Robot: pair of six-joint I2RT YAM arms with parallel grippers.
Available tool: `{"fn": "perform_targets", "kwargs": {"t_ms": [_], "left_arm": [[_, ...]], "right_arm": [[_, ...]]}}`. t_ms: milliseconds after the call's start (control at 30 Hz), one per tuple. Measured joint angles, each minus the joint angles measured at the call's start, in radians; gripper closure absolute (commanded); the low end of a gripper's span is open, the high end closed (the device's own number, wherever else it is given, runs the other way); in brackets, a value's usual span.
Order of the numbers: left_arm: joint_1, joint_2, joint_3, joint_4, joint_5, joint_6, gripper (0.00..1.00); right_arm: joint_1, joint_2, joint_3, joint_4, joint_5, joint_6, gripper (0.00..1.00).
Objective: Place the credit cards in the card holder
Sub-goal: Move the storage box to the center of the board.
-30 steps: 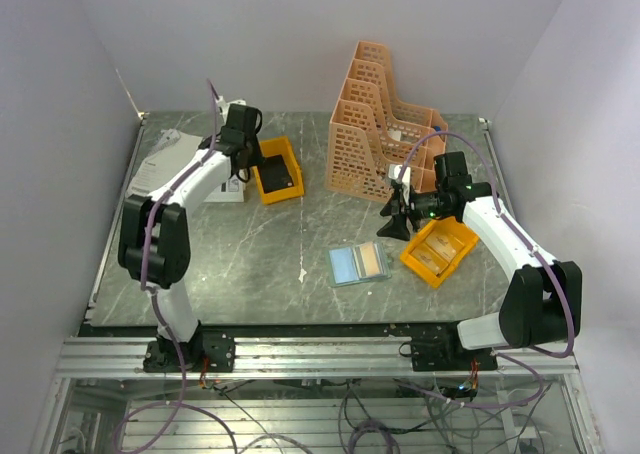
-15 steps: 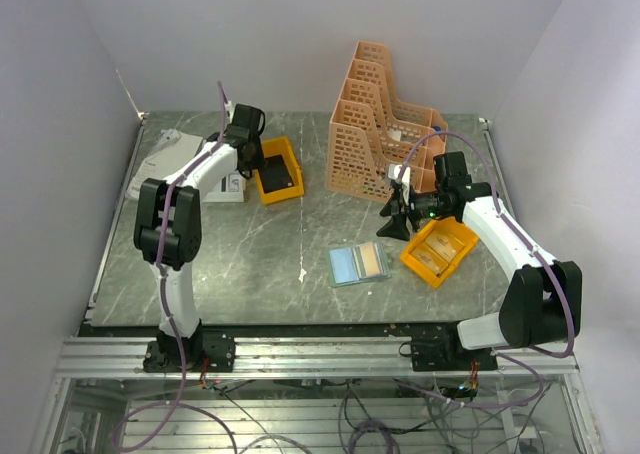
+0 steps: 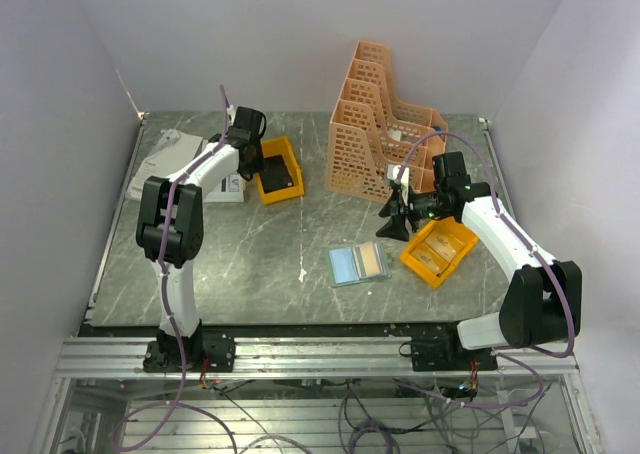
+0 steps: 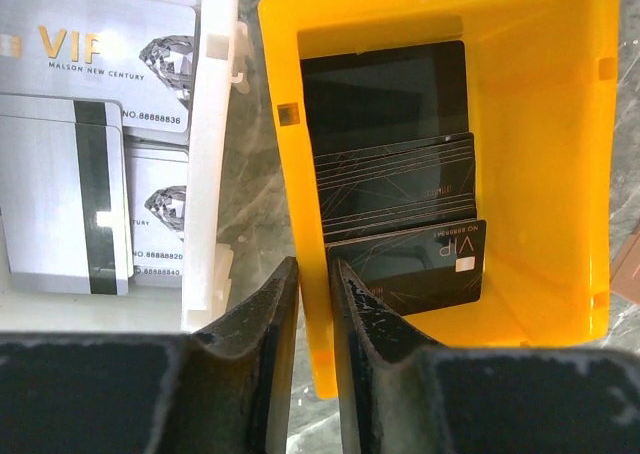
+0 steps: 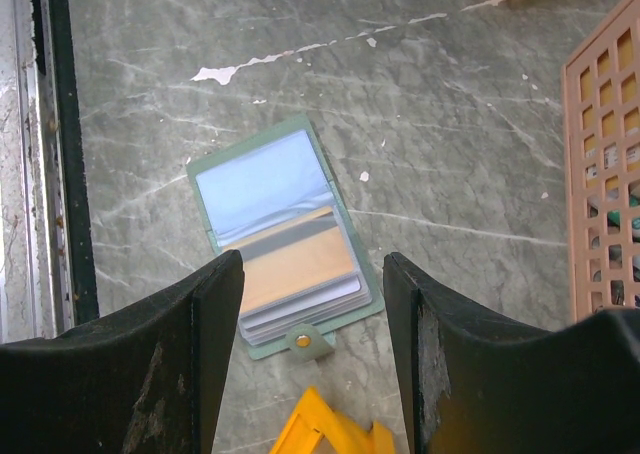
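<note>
Card holder: soft grey-green folding wallet (image 5: 285, 239), open flat on the veined grey table (image 5: 450, 124), sleeves upward for loading.
Credit cards: thin tan rectangles (image 3: 432, 252), in the orange-yellow plastic bin (image 3: 458, 262) just beside it.
Right tool (image 5: 312, 274): spread wide above the holder.
Left tool (image 4: 313, 274): narrowed astride another yellow bin (image 4: 540, 174) wall; grip indeterminate.
</note>
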Motion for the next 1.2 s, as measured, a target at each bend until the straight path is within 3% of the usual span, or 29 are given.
{"fn": "perform_targets", "kwargs": {"t_ms": [300, 500, 733, 867, 1033, 1200], "left_arm": [[0.000, -0.018, -0.023, 0.002, 0.013, -0.009, 0.82], [-0.023, -0.153, -0.181, -0.009, 0.009, -0.031, 0.83], [-0.126, -0.381, -0.420, -0.015, -0.027, -0.023, 0.83], [-0.164, -0.455, -0.505, -0.009, -0.019, 0.023, 0.83], [-0.162, -0.478, -0.569, 0.046, 0.008, 0.066, 0.80], [-0.160, -0.428, -0.536, 0.097, 0.041, 0.126, 0.78]], "right_arm": [[0.001, 0.000, 0.000, 0.000, 0.000, 0.000, 0.42], [0.002, 0.000, 0.000, -0.001, -0.001, -0.003, 0.42], [0.014, 0.000, 0.000, -0.031, -0.032, -0.046, 0.41], [0.088, 0.000, 0.000, -0.042, -0.048, -0.089, 0.40], [0.277, 0.026, 0.020, -0.023, -0.025, -0.084, 0.38], [0.384, 0.146, 0.184, 0.019, 0.002, -0.001, 0.38]]}}
